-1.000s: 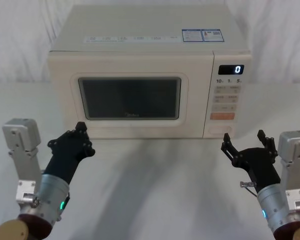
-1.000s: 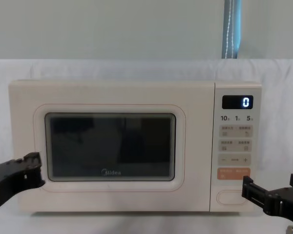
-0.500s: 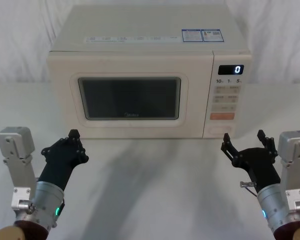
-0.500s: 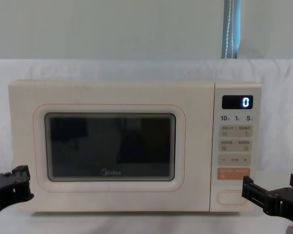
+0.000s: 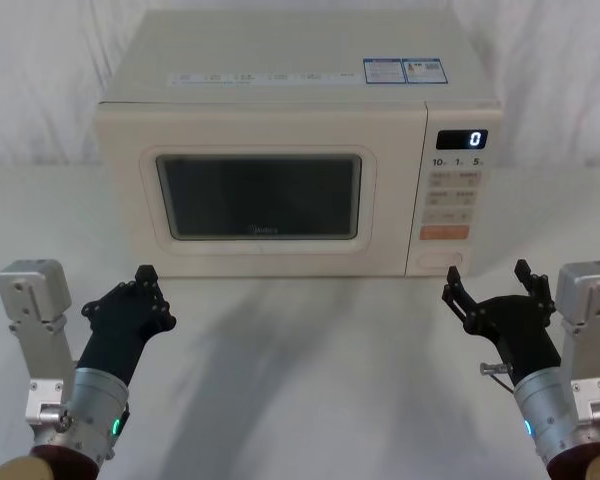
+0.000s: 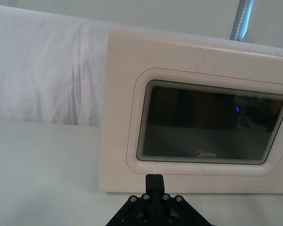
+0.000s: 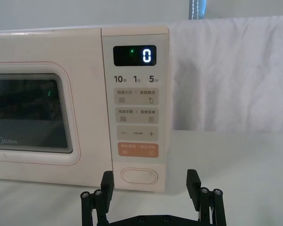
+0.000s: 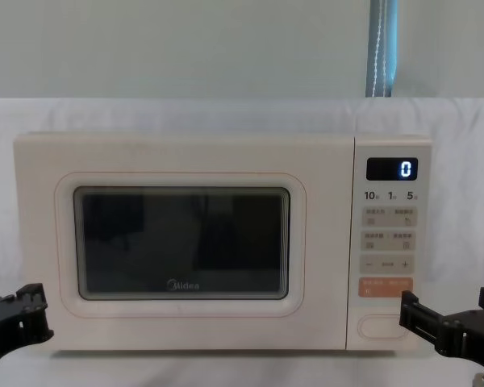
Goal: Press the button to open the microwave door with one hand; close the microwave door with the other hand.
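Door (image 5: 260, 195) shut, centre frame. Right gripper (image 5: 490, 290) lower right, spread, near button (image 5: 440, 261); press likely next. Left gripper (image 5: 140, 290) lower left, pressed together.

White counter (image 5: 310, 370) is carrying one cream microwave (image 5: 280, 110), sitting upright toward the back, door facing forward. Counter looks cloth-covered, probably; white fabric (image 5: 50, 80) is hanging behind it.

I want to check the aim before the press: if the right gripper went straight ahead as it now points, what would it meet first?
Probably the button: the open right gripper frames it between its fingers, with only bare table between.
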